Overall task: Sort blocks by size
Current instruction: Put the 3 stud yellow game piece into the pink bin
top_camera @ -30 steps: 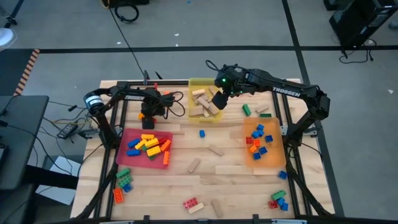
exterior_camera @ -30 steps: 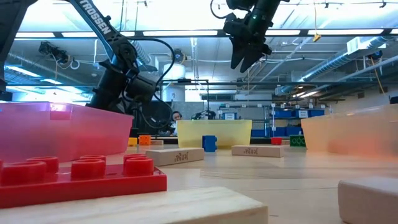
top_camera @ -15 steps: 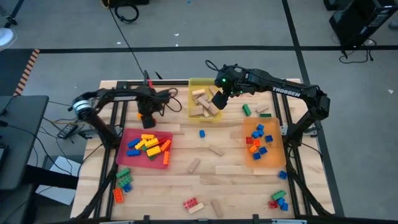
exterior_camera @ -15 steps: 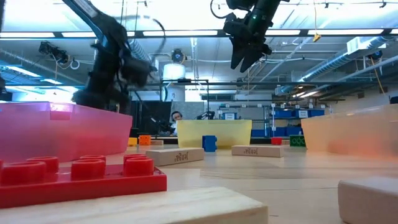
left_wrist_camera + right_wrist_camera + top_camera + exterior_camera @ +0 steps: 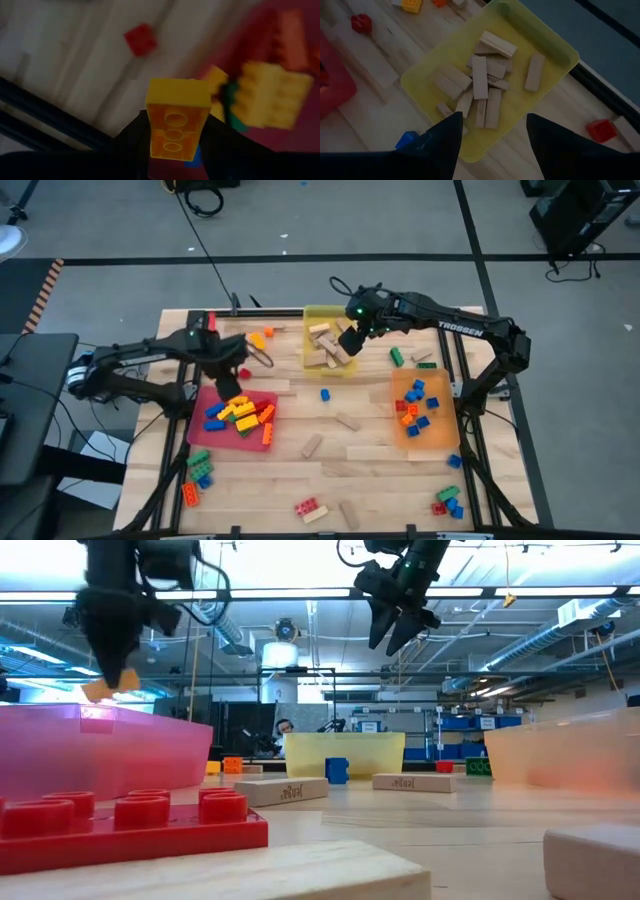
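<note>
Above red tray (image 5: 262,402), yellow brick (image 5: 176,118) in left end effector (image 5: 228,383)

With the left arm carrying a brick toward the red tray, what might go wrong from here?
The left pincer grips the yellow brick only by its lower end, so it may slip or twist loose. The red tray is already piled with bricks; a drop could bounce out. The right pincer hangs open over the yellow tray of wooden blocks, a possible snag.

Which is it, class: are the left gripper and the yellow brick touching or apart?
Touching. The left wrist view shows the yellow brick clamped between the left gripper's dark jaws.
</note>
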{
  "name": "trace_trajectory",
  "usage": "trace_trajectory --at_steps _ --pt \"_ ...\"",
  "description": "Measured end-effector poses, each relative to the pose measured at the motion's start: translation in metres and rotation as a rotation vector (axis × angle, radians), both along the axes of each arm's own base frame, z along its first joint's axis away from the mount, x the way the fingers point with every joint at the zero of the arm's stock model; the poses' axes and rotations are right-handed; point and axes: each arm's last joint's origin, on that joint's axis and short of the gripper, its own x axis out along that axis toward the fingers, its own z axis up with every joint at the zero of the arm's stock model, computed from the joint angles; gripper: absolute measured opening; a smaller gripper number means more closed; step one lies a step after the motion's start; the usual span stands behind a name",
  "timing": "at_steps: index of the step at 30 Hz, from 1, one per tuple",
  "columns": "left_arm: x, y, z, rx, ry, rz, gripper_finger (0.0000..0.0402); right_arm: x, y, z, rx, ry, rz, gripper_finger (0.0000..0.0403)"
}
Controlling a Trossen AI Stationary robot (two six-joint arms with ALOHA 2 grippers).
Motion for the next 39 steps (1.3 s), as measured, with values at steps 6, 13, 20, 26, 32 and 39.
trace_trajectory --at_steps 6,13,20,26,32,39 --pt "0.007 -0.037 0.0 -0.02 0.005 -0.142 0.0136 0.003 0.009 0.0 0.034 -0.025 -0.028 0.0234" --pt "0.011 -0.074 -0.003 -0.035 -0.004 -0.202 0.0136 0.008 0.026 0.0 0.06 -0.033 -0.019 0.0229" --pt "0.01 -0.101 -0.004 -0.055 -0.051 -0.237 0.0151 0.012 0.042 0.0 0.078 -0.04 -0.003 0.0228" --pt "0.003 -0.113 -0.032 -0.082 -0.023 -0.247 0.0154 0.014 0.056 -0.001 0.092 -0.039 0.018 0.0224" --pt "-0.005 -0.112 -0.056 -0.081 0.023 -0.203 0.0156 0.014 0.074 -0.003 0.112 0.001 0.046 0.0221" --pt "-0.007 -0.113 -0.062 -0.131 0.047 -0.191 0.0174 0.012 0.097 -0.005 0.118 0.047 0.087 0.0222"
